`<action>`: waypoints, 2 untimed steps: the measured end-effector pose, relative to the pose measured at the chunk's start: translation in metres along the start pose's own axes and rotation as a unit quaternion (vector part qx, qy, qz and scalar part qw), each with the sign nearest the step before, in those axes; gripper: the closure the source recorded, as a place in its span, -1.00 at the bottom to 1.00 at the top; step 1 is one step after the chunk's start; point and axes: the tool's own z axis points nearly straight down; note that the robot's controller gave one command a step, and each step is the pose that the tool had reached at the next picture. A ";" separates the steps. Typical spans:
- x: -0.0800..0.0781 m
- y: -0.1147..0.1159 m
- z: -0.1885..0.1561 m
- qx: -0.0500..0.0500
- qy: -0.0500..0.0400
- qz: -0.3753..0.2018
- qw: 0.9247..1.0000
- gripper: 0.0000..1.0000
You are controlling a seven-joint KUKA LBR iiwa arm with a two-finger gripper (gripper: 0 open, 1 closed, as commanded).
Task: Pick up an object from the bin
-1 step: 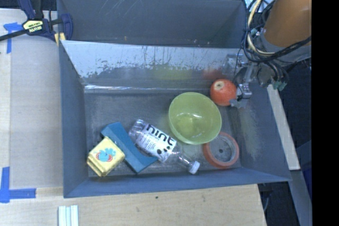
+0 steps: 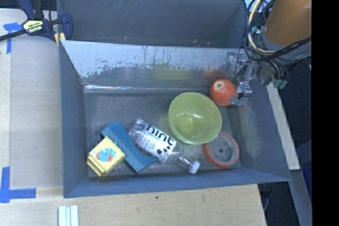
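Note:
My gripper (image 2: 243, 83) hangs at the bin's right side, near the back wall. A red-orange ball (image 2: 223, 91) sits directly against its left side; whether it is gripped or only touching I cannot tell. A yellow-green bowl (image 2: 195, 117) stands upright just left of and below the ball. Below the bowl, toward the front right, a red tape roll (image 2: 221, 150) lies flat.
A clear plastic bottle with a black-and-white label (image 2: 159, 144) lies on its side at front centre. A blue flat block (image 2: 126, 146) and a yellow box with a picture (image 2: 106, 156) lie at the front left. The arm's orange cover and cables hang over the right rim.

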 end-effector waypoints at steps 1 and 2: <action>-0.014 -0.039 0.148 0.000 0.002 0.082 0.997 -1.00; -0.003 -0.043 0.147 0.000 -0.006 0.063 0.998 -1.00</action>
